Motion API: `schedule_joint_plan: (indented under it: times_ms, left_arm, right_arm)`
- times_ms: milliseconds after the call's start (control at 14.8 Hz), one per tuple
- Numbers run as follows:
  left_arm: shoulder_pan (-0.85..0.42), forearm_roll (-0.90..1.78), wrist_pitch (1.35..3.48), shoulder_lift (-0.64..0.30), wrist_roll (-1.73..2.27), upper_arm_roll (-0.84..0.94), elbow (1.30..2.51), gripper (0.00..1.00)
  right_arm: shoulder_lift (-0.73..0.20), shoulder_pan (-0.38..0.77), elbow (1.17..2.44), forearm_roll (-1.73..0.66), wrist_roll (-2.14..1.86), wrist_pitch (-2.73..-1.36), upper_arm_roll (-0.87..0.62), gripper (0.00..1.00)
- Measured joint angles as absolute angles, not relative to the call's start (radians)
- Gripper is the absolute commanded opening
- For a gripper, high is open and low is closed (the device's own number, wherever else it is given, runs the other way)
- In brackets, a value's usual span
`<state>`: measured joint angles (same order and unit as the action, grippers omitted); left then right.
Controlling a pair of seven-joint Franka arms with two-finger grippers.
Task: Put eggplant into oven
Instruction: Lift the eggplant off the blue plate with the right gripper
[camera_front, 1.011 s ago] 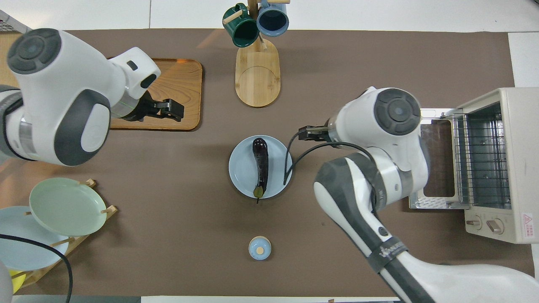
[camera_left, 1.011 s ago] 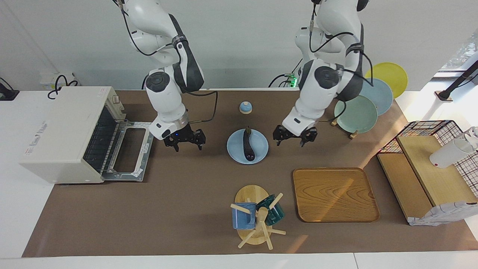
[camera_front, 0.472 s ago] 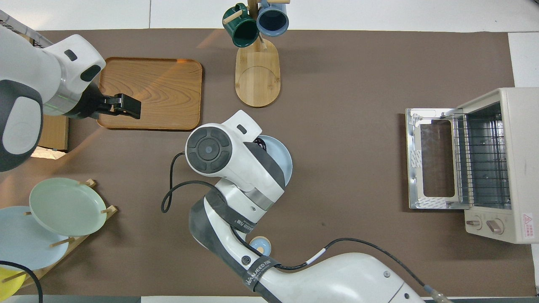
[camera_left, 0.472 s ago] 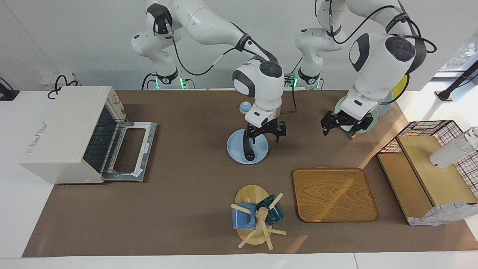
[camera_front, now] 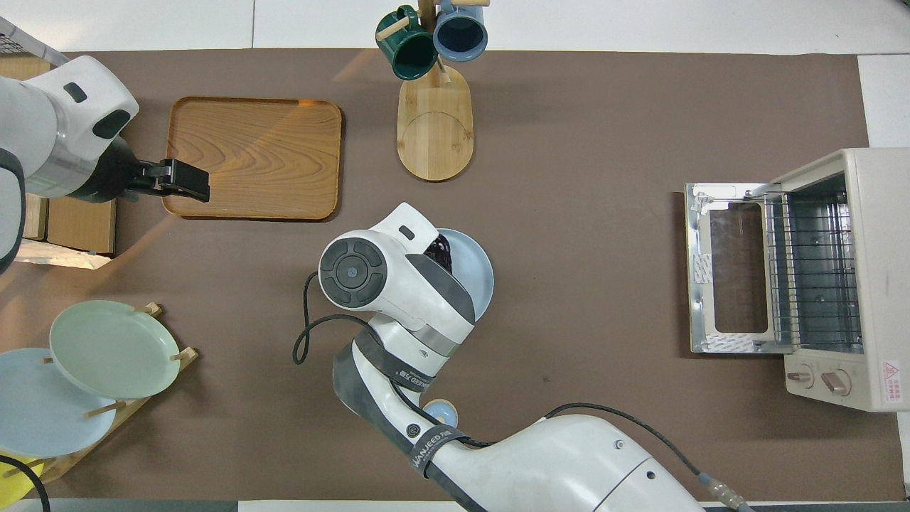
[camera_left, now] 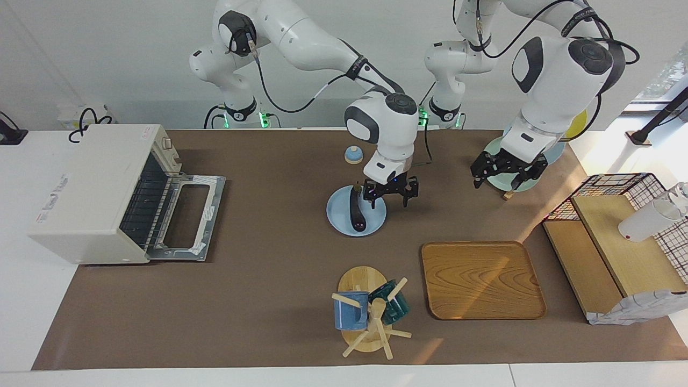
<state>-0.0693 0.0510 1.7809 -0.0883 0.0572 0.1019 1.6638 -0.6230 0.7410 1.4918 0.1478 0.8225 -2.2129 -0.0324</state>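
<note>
Blue plate (camera_left: 376, 221) holds the eggplant (camera_left: 356, 212); oven (camera_left: 102, 191) door down; both grippers' jaws apart.

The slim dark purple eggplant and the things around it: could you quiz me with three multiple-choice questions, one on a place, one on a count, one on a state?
1. Where does the slim dark purple eggplant lie?
A. on the round light blue plate
B. on the square wooden tray
C. inside the oven

2. How many mugs hang on the wooden mug stand?
A. one
B. two
C. four

3. How is the dark glass door of the boxy cream-white toaster oven?
A. shut
B. dropped open
C. taken off

Answers:
1 A, the eggplant rests on the plate, with the right gripper low over it.
2 B, one blue mug and one dark green one.
3 B, the door lies flat in front of the oven and the rack shows.
</note>
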Motion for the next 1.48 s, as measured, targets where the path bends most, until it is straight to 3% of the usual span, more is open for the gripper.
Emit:
schedule_joint_plan:
  times_ms: [270,674,742,876,1281,1483]
  left_arm:
    - [-0.069,0.051,1.775,-0.088,0.057,0.103,1.664,1.00]
    - [-0.069,0.050,1.762,-0.083,0.057,0.103,1.664,1.00]
    - [-0.069,0.045,1.757,-0.081,0.057,0.102,1.664,1.00]
    - [-0.066,0.030,1.751,-0.078,0.057,0.101,1.664,1.00]
    - [-0.060,0.025,1.730,-0.072,0.057,0.101,1.664,1.00]
    - [-0.060,0.024,1.687,-0.055,0.057,0.101,1.664,1.00]
  right_arm:
    - [-0.623,0.745,1.511,0.148,0.823,-2.231,-0.033,0.74]
    - [-0.622,0.769,1.539,0.148,0.827,-2.240,-0.033,0.49]
    - [-0.620,0.769,1.542,0.148,0.827,-2.240,-0.033,0.38]
    - [-0.617,0.769,1.549,0.148,0.827,-2.240,-0.033,0.02]
    - [-0.595,0.779,1.554,0.185,0.827,-2.197,-0.033,0.00]
    - [-0.592,0.777,1.532,0.255,0.795,-2.108,-0.031,0.00]
